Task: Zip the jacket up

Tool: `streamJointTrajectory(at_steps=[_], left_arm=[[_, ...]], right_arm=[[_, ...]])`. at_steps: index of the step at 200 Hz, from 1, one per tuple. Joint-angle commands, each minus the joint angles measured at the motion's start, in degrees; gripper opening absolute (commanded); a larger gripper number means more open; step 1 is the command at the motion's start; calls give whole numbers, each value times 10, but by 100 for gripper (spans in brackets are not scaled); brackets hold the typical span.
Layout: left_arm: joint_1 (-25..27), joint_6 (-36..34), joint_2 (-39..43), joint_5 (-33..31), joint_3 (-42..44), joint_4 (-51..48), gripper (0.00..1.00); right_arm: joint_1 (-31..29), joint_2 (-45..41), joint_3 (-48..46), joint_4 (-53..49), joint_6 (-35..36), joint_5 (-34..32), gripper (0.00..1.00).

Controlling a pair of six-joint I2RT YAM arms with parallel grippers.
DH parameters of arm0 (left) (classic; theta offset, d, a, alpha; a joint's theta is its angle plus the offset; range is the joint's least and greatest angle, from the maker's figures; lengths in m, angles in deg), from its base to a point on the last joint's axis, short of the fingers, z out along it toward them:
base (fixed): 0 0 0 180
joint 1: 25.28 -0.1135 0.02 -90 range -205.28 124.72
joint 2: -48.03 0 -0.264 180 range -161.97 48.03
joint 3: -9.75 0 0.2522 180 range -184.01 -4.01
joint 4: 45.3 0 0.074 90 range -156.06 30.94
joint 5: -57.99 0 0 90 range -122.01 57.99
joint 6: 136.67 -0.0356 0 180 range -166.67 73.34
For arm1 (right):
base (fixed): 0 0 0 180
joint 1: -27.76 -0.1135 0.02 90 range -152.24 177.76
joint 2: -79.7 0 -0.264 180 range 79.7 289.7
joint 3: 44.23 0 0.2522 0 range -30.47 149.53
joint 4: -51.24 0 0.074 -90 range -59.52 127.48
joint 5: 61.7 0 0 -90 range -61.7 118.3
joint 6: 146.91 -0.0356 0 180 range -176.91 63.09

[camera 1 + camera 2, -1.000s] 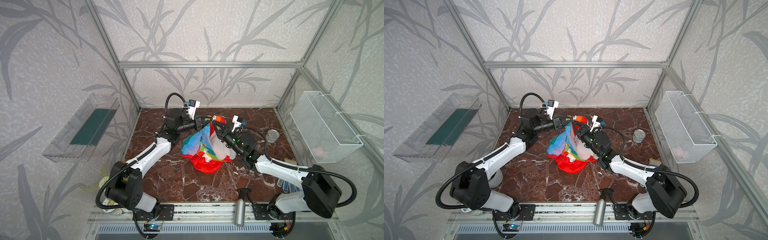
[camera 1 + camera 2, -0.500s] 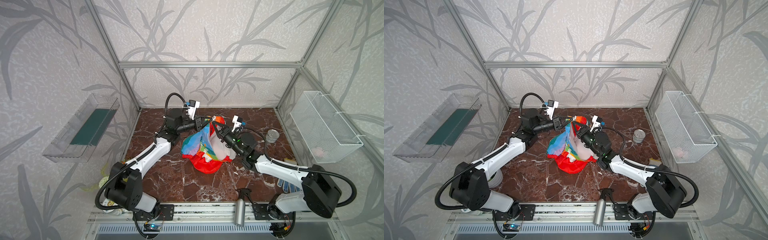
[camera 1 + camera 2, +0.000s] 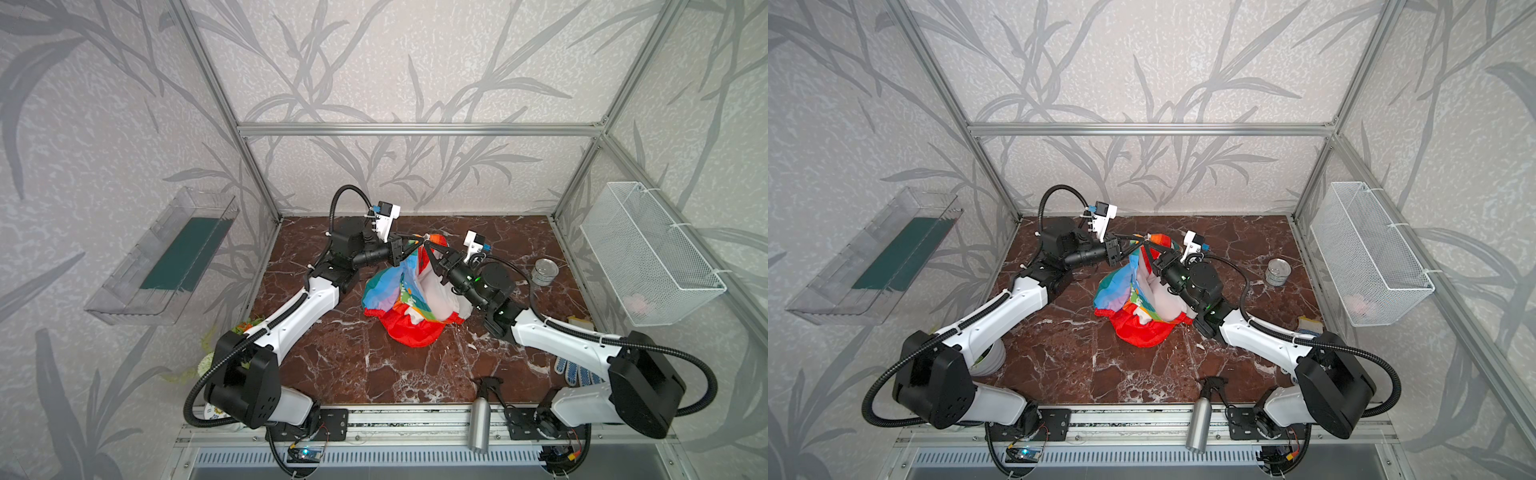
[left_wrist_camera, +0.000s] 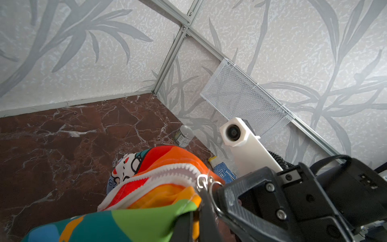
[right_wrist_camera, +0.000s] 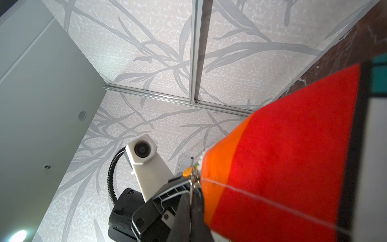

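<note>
The only writing I can find is the white lettering on the jacket's (image 3: pixel 409 297) rainbow panel, and in both top views it is too small to read. The label on the can (image 4: pixel 183 136) is too small as well.

Against a second ago, my arms and the jacket sit in the same places. The one change is that my right fingers have drawn fully together.

Both arms reach inward toward the rear middle of the table (image 3: pixel 353 365), forearms raised, so the two grippers meet nearly tip to tip above it. My left gripper (image 3: pixel 417 241) points across from the left, pressed together on the jacket's top edge just beside the zip (image 4: pixel 167 174). In the left wrist view the orange cloth sits between my own dark fingers (image 4: pixel 206 218). My right gripper (image 3: pixel 431 248) angles up from the right, pinched on the pull (image 4: pixel 206 184), whose metal ring lies at its tips. In the right wrist view the pull shows at the ends of my fingers (image 5: pixel 195 201), with red and orange cloth filling the frame beside them.

The jacket hangs from these two grips. Its lower part is heaped on the table between my arms, rainbow panel to the left, white lining to the right, red hood at the front. The zip's white teeth are apart along the raised stretch.
</note>
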Motion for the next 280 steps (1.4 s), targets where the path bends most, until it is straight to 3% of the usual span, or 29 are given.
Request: streamJointTrajectory(at_steps=[1, 66, 156, 207, 225, 230, 235, 242, 255, 280], left_arm=[[10, -44, 23, -6, -13, -43, 0], [29, -91, 48, -17, 7, -116, 0], [38, -91, 107, -27, 86, -155, 0], [39, -109, 126, -47, 85, -244, 0], [39, -105, 133, -60, 78, -289, 0], [39, -100, 136, -64, 78, -300, 0], [39, -98, 138, -70, 76, -314, 0], [38, -93, 140, -70, 76, -328, 0], [38, -84, 145, -72, 76, -363, 0], [37, -60, 149, -84, 74, -433, 0]], right_arm=[[-1, -16, 21, 10, -31, -17, 0], [-1, -12, 0, 24, -69, -41, 0], [-2, 11, -12, 48, -102, -50, 0], [-7, 15, -28, 57, -108, -49, 0], [-14, -9, -48, 32, -102, -45, 51], [-15, -22, -56, 17, -97, -44, 75], [-16, -37, -65, -6, -90, -43, 84], [-16, -64, -74, -48, -78, -43, 91], [-16, -121, -80, -187, -56, -49, 92], [-12, -197, -29, -448, 123, -60, 94]])
